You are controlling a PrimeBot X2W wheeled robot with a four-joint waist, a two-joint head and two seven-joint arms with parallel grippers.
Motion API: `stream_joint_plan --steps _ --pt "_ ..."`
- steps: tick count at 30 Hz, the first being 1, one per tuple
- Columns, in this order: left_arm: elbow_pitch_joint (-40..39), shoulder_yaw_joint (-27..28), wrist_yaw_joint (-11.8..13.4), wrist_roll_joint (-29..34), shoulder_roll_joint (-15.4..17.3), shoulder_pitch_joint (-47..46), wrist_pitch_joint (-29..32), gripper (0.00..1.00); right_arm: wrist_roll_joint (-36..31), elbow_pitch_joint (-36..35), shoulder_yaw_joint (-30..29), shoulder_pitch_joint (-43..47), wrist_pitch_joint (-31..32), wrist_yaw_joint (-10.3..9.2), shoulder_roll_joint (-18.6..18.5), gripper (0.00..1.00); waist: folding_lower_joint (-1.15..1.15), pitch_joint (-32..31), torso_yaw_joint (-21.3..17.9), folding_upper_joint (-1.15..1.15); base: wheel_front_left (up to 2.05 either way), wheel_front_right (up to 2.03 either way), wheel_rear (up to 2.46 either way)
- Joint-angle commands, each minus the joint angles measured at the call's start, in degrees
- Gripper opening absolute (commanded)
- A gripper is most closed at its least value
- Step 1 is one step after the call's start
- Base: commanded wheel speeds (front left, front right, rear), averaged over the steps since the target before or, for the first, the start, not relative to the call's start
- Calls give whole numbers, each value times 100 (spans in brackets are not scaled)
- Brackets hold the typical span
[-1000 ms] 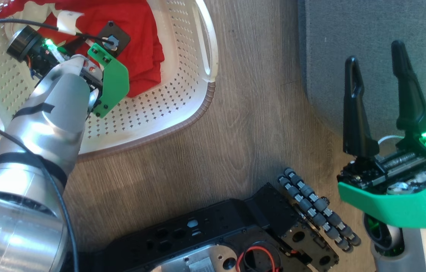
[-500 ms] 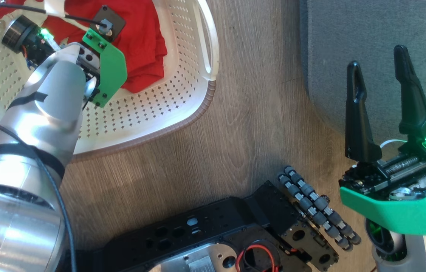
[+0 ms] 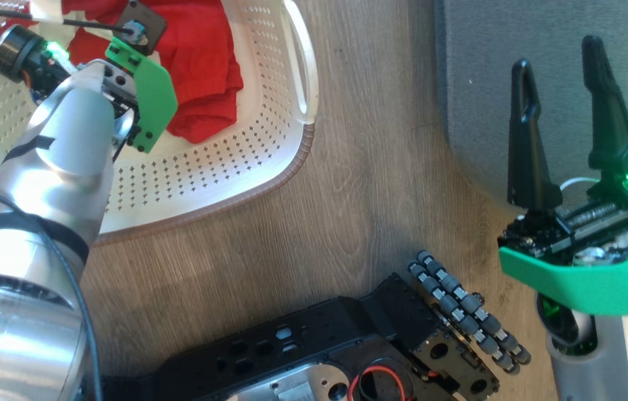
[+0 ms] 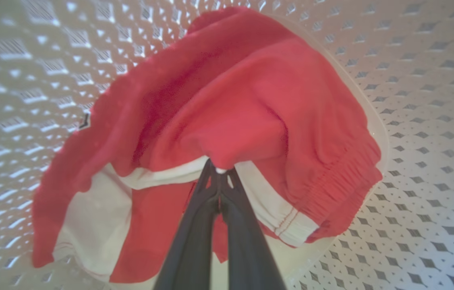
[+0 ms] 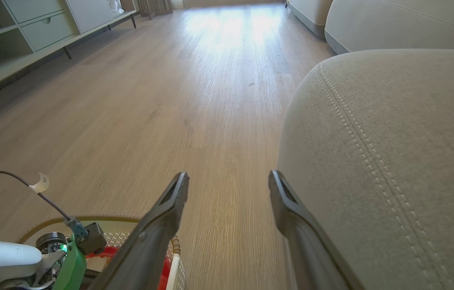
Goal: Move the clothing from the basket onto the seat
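Closest to the robot is its black metal base (image 3: 314,345), with a wheel of small grey rollers (image 3: 467,312) standing on the wood-grain plank floor (image 3: 347,167). To the right, the right gripper (image 3: 558,55) rises from a green plastic bracket, its two long, tapering dark fingers spread wide with nothing between them, just in front of the rounded edge of the grey fabric sofa (image 3: 475,83). On the left, the smooth silver forearm (image 3: 63,156) reaches down into the basket (image 3: 269,167), a cream-white plastic tub with rounded corners, rows of small diamond-shaped holes, a brown woven-look rim and a looped white handle. The clothing (image 3: 202,67) lies crumpled inside it. In the left wrist view the left gripper (image 4: 219,177) has its fingers pressed together at the tips, pinching a bunched fold of the soft red cloth. The garment drapes in loose folds around the pinch, showing a broad white band (image 4: 94,209) and a gathered, ribbed red hem (image 4: 339,173). Farther off, the right wrist view shows the sofa's double line of pale stitching (image 5: 355,133), a low pale cabinet (image 5: 41,28) with drawers along the left wall, and a second upholstered seat (image 5: 404,20) beyond.
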Motion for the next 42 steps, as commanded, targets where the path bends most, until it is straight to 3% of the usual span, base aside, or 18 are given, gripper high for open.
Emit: stream_joint_plan --steps 1,8,25,38,42 --pt "-65 116 72 -71 184 189 -98 0 76 -97 86 102 -37 -1 -36 100 0 -85 -46 0 0 0 0" --pt "-65 192 103 -271 184 405 -434 0 183 433 14 -293 -37 -1 -36 100 0 -467 -21 0 0 0 0" --pt "-230 455 191 -878 -154 1512 -1222 0 24 1346 -148 -159 -37 -1 -36 100 0 -2475 485 0 0 0 0" --pt "-2501 1042 411 -1089 -230 2613 -1237 0 -134 1746 -284 124 -37 -1 -36 100 0 -3511 915 0 0 0 0" --pt "-3376 1331 362 -1006 -282 3090 -1237 0 -152 1952 -364 237 -37 -1 -36 100 0 -3939 1070 0 0 0 0"
